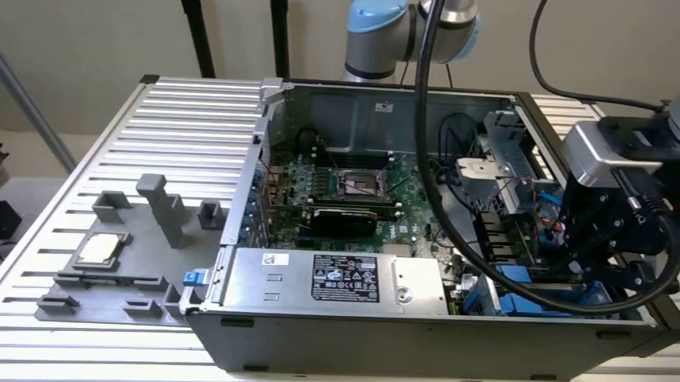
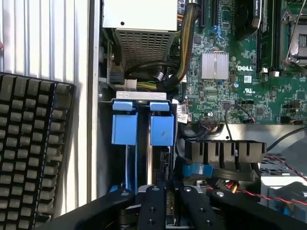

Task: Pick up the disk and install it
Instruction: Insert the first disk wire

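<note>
Open PC case [image 1: 425, 342] lies on its side on a slatted metal table [image 1: 191, 119]. The arm [image 1: 409, 32] comes in from behind the case, and a thick black cable [image 1: 425, 119] hangs across the opening. The gripper [image 1: 568, 278] is low inside the case at the exterior view's right, in the near corner by the drive bay. Blue plastic shows there, just beside it.

In the wrist view, 2 blue carriers stand edge-on, side by side in the bay. The disk [image 2: 161, 129] is the one nearer the motherboard [image 2: 240, 72]. Its silver-grey edge runs from the blue tab toward the gripper [image 2: 170, 201]. The other carrier [image 2: 123, 127] sits just beside it on the side away from the board. The gripper is lined up with the disk's near end, very close to it, contact not clear. Jaw state: cannot tell, whether clamped on the disk or released.

The large silver power supply [image 1: 340, 278] with the black label sits along the case's near wall, beside the drive bay. The green motherboard [image 1: 351, 191] fills the middle of the case. A small silver heatsink [image 2: 214, 65] sits on the board.

On the table at the exterior view's left, well apart from the case, is a grey fixture [image 1: 117, 278] with 1 small square silver chip [image 1: 99, 249] on it. A dark keyboard [image 2: 29, 153] lies on the table outside the case wall in the wrist view.
</note>
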You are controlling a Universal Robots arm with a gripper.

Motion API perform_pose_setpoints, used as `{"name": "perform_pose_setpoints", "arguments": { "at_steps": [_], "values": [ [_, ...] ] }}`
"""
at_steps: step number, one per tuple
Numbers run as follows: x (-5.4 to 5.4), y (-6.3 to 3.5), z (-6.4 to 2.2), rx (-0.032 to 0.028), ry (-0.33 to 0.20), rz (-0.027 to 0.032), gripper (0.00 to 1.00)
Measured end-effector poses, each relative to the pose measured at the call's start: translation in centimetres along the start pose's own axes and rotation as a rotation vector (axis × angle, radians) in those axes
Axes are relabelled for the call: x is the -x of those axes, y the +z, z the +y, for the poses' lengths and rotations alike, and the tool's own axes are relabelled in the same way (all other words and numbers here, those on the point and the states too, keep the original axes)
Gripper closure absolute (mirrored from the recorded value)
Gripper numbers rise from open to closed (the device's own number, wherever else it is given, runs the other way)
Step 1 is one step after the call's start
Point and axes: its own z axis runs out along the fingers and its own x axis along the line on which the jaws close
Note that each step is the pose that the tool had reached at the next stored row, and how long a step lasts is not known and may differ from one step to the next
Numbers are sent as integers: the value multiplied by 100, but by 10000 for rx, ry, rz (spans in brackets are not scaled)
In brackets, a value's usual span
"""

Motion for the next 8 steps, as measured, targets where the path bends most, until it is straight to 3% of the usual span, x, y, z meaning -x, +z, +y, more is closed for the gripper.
{"name": "perform_pose_setpoints", "arguments": {
  "at_steps": [8],
  "values": [
    [26,9,1,-25,354,7,100]
  ]
}}
